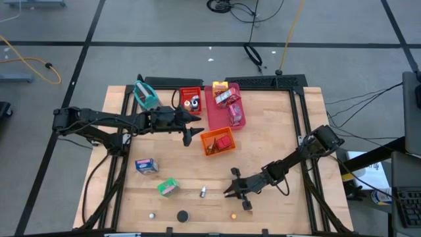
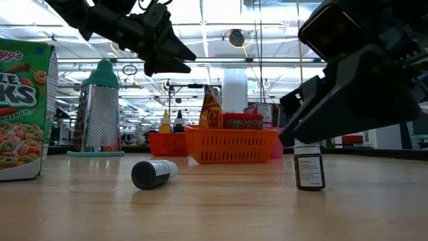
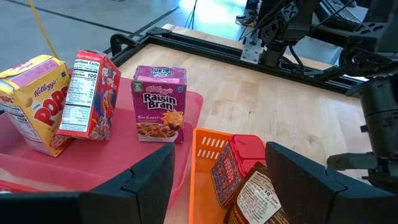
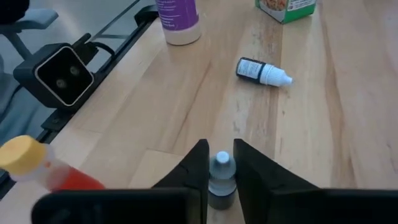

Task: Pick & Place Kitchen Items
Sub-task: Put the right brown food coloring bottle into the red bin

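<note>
A small dark bottle with a pale cap (image 4: pixel 221 163) stands upright on the wooden table near its front edge; in the low view its body (image 2: pixel 309 171) rests on its base. My right gripper (image 4: pixel 221 168) (image 1: pixel 231 191) is shut on it. My left gripper (image 1: pixel 191 130) (image 3: pixel 221 177) hangs open above the orange tray (image 1: pixel 217 141), touching nothing. A second small bottle (image 4: pixel 262 71) (image 1: pixel 203 191) lies on its side to the left of the first. My right gripper pinches the small bottle's cap and neck (image 4: pixel 221 175) between its two fingers. The fingers slant down from the table's right side. The bottle stays upright with its base on the table (image 2: pixel 309 187).
A green box (image 1: pixel 168 187) and a blue box (image 1: pixel 146 165) sit at the front left. A purple-labelled bottle (image 4: pixel 177 18), an orange bottle with a yellow cap (image 4: pixel 37 168) and the low camera (image 4: pixel 59 78) stand along the front edge. Red (image 1: pixel 191 100) and pink (image 1: pixel 242 122) trays and a grater (image 1: pixel 146 95) are at the back.
</note>
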Tool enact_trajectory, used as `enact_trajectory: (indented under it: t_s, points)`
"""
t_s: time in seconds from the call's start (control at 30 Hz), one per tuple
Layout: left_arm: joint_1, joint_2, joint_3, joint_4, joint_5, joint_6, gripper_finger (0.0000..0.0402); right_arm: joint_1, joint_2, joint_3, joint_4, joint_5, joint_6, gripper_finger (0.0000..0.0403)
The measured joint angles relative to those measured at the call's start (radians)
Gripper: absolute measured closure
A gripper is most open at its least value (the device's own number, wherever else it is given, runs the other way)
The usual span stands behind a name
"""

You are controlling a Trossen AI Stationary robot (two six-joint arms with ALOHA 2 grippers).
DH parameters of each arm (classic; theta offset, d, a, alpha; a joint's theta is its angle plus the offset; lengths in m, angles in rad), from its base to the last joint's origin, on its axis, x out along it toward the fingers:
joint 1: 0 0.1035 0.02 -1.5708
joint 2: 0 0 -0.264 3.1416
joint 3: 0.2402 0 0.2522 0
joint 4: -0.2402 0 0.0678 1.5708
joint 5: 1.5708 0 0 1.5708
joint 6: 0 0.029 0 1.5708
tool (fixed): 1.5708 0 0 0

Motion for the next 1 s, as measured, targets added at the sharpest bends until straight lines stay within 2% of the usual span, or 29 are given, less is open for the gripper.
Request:
enact_trajectory:
  t_s: [0.23, 0.37, 0.6, 0.83, 1.0]
  points:
    - [0.0, 0.0, 0.0, 0.0, 0.0, 0.0, 0.0151, -0.007, -0.001, 0.0, -0.003, -0.007, -0.017, 0.0361]
    - [0.0, 0.0, 0.0, 0.0, 0.001, 0.0, 0.0151, -0.028, -0.042, 0.0, -0.062, -0.01, -0.025, 0.0361]
    - [-0.002, 0.0, 0.0, 0.002, 0.002, 0.006, 0.0151, -0.081, -0.237, -0.002, -0.258, 0.026, -0.072, 0.0361]
    - [-0.01, 0.0, 0.0, 0.021, 0.016, 0.027, 0.0151, -0.185, -0.436, -0.001, -0.297, 0.102, -0.116, 0.0361]
    - [-0.037, 0.0, 0.0, 0.096, 0.133, 0.089, 0.0151, -0.285, -0.51, 0.0, -0.28, 0.097, -0.16, 0.0361]
